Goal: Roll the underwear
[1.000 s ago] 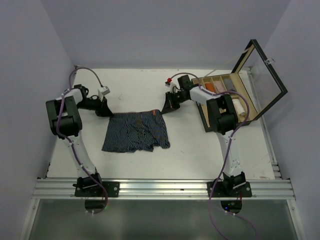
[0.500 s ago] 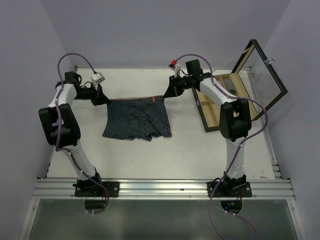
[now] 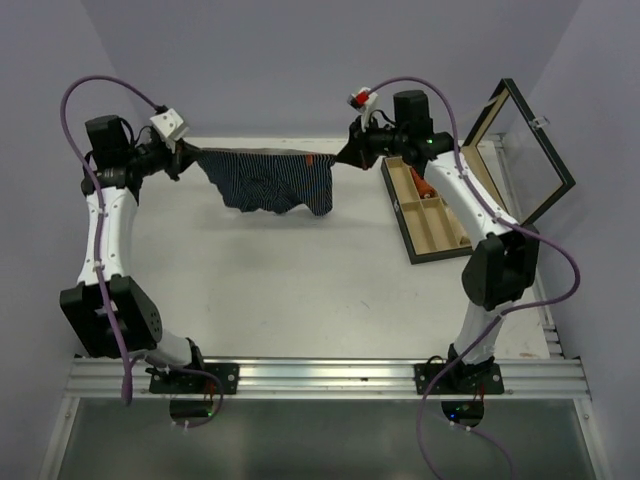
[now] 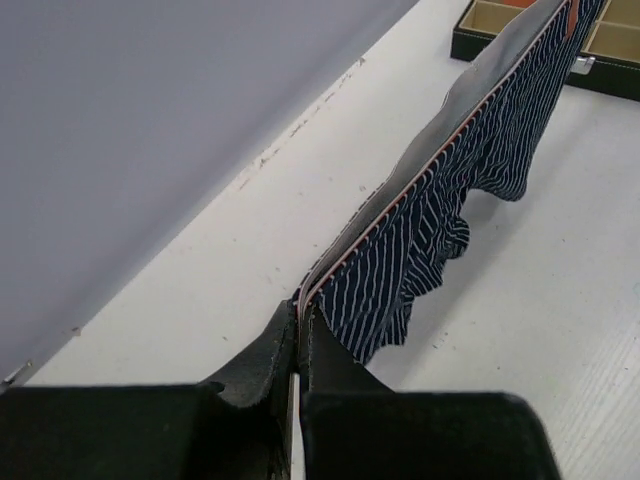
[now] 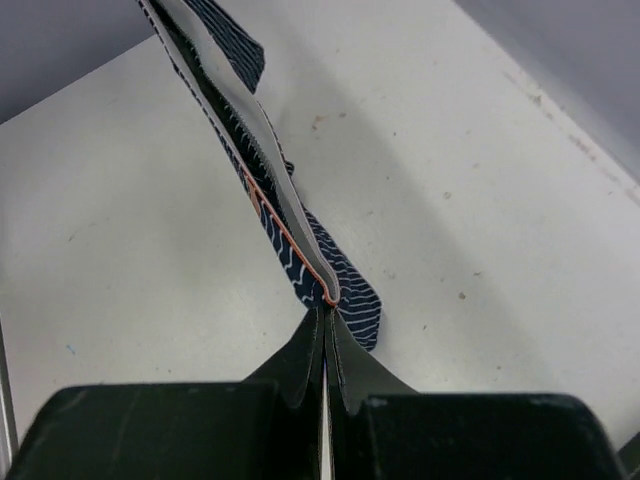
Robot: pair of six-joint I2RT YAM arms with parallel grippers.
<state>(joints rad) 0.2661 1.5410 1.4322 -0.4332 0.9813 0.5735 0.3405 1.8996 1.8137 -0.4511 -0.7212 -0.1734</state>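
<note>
Okay, where it is: the navy striped underwear point(image 3: 268, 183) hangs in the air at the 12 o'clock end of the counter point(image 3: 300, 300), strung between both arms.
Left pincer point(image 3: 190, 155): pressed together on the left corner of the waistband point(image 4: 440, 140); the wrist view shows the cloth squeezed right at the tips.
Right pincer point(image 3: 345, 158): same deal, pinching the other waistband corner with no gap showing.
Long axis: the waistband runs pretty much straight from 9 to 3 o'clock in the top view, pulled fairly taut, with the legs drooping below it.
Direction from each pincer: the cloth leads off toward 3 o'clock from the left one and toward 9 o'clock from the right one.
Nearer arm: neither really, since each holds one end, so it's an even two-arm carry.
What the next move hinges on, I'd guess: keeping that 9-to-3 line level so it can be laid down flat and square for rolling.
Wooden box point(image 3: 430, 215): sits open at about 2 o'clock, just beside the right arm, so there's not much spare room that side.
Versus a second ago: back then the garment lay flat mid-counter with the pincers low at its far corners. Now both arms are raised and spread wider, and it looks lifted clear and shifted toward 12 o'clock.
</note>
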